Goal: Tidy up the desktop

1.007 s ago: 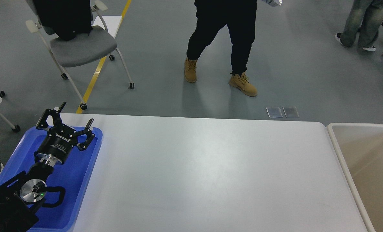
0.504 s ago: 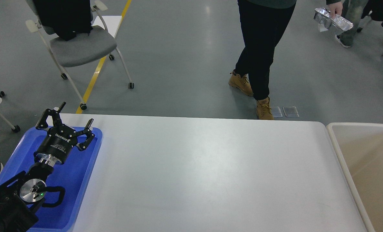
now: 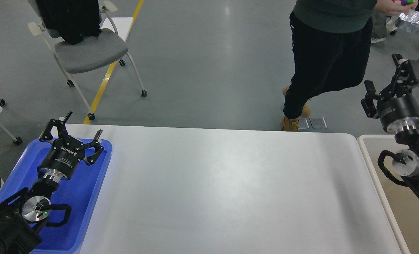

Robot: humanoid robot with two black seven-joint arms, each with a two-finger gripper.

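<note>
The desktop [image 3: 223,190] is a wide white tabletop that fills the middle of the head view, with nothing lying on it. My left gripper [image 3: 83,124] is open and empty above the far end of the blue tray [image 3: 86,190] at the left edge. My right gripper [image 3: 382,72] is open and empty, raised above the far corner of the cream-white bin [image 3: 371,165] at the right edge.
A person in black trousers and tan boots [image 3: 322,67] stands just past the table's far right edge, holding a foil packet [image 3: 415,17]. A grey chair [image 3: 86,49] stands on the floor at the far left.
My right arm has come into view at the right, above the bin. The person has walked rightward and closer to the table. My left arm has not moved.
</note>
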